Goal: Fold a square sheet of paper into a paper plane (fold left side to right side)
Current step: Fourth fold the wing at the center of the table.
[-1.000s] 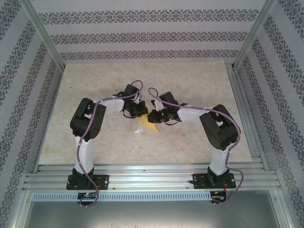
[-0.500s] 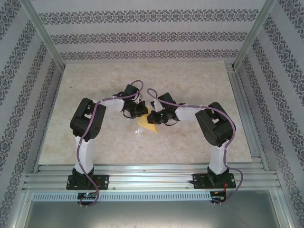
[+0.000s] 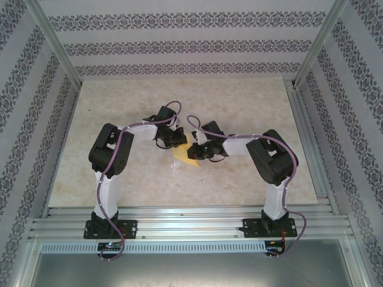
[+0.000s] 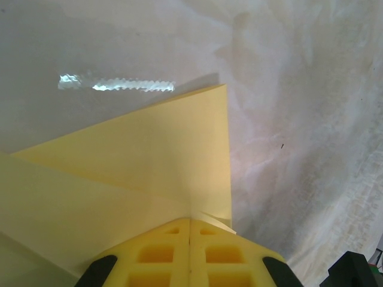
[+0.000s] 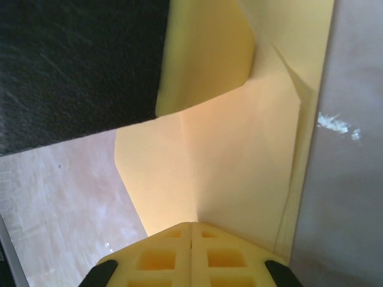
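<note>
The square sheet of paper (image 3: 187,155) is mustard yellow and folded into a smaller pointed shape with layered flaps. It sits between the two wrists at the middle of the table. My left gripper (image 3: 179,141) is shut on its edge. In the left wrist view the paper (image 4: 149,155) fans out from the closed left gripper (image 4: 190,220) towards a sharp corner. My right gripper (image 3: 195,150) is shut on the opposite side. In the right wrist view a crease in the paper (image 5: 239,161) runs straight into the right gripper (image 5: 191,225). One left finger (image 5: 203,54) presses a curled flap there.
The beige marbled table (image 3: 119,107) stretches wide around the arms. Aluminium rails (image 3: 191,221) run along the near edge, with upright posts (image 3: 54,42) at the back corners. Patterned walls (image 3: 191,45) close in the back and sides. A shiny streak (image 4: 116,85) lies on the table beyond the paper.
The right arm's elbow has swung left and its gripper has shifted slightly nearer and lower over the paper. The left arm has barely moved.
</note>
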You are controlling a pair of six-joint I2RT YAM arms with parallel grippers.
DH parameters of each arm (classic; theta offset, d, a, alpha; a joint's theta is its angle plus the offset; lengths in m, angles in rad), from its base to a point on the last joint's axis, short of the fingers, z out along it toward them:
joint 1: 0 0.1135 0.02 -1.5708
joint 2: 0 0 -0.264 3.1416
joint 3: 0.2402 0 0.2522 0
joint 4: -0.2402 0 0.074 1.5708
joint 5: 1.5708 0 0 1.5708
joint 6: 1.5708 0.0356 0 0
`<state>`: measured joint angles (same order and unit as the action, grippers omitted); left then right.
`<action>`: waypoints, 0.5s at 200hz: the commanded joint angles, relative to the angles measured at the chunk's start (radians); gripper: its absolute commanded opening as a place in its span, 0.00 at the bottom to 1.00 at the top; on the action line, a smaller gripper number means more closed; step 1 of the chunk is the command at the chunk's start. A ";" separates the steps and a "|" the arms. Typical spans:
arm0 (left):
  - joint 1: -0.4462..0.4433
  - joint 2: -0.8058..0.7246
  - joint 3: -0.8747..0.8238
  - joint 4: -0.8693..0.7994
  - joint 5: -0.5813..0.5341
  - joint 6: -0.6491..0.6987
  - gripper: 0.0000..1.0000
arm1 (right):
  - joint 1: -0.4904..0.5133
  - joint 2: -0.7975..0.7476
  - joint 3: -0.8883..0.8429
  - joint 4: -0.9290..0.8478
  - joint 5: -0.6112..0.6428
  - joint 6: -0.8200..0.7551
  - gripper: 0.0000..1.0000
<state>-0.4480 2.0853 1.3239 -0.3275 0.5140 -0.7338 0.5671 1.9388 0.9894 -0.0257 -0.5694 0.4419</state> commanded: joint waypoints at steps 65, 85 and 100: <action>-0.012 0.069 -0.003 -0.111 -0.105 0.034 0.00 | 0.004 -0.095 -0.174 -0.142 0.006 -0.057 0.00; -0.011 0.070 -0.002 -0.110 -0.105 0.034 0.00 | 0.001 -0.114 -0.178 -0.129 0.002 -0.047 0.02; -0.012 0.069 -0.002 -0.113 -0.108 0.033 0.00 | 0.002 -0.123 -0.166 -0.133 -0.001 -0.042 0.02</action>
<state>-0.4679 2.0865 1.3338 -0.3672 0.5266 -0.7284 0.5667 1.8294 0.8532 -0.0204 -0.5583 0.4057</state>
